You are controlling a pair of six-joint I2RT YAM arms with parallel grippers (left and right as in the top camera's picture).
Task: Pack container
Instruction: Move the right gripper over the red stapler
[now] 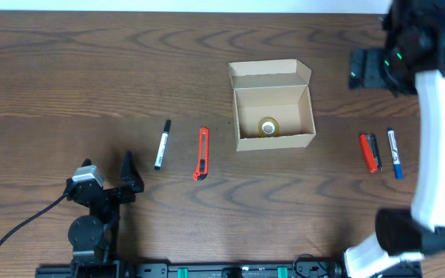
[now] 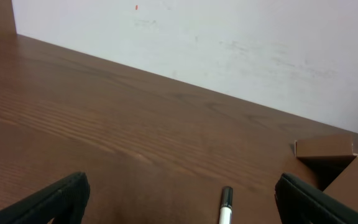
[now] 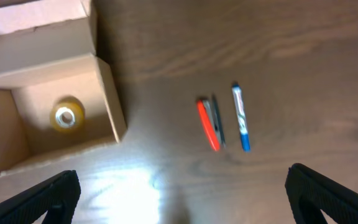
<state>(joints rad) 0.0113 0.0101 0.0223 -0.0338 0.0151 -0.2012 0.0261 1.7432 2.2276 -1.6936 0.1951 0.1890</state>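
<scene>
Container [image 1: 273,116] open just right of mid-table [image 1: 91,77], flap folded back toward the far edge, both grippers wide and empty

Thin cardboard like this is probably light and fairly stiff along its folds, but the walls would dent under a hard pinch and the box would likely skid on the smooth wood; the top edge of a side wall looks the safest hold, or the flap's free edge for closing. A roll of tape [image 1: 269,127] lies on its floor. The right gripper [image 3: 182,196] hangs above the table between the box and a red tool [image 3: 207,124], dark pen [image 3: 217,121] and blue marker [image 3: 241,118], jaws spread wide, touching nothing. The left gripper [image 2: 182,193] hangs well above the table near the front edge, equally wide, holding nothing, a black-capped white marker [image 1: 161,144] just ahead of it and an orange utility knife [image 1: 201,153] beside that
</scene>
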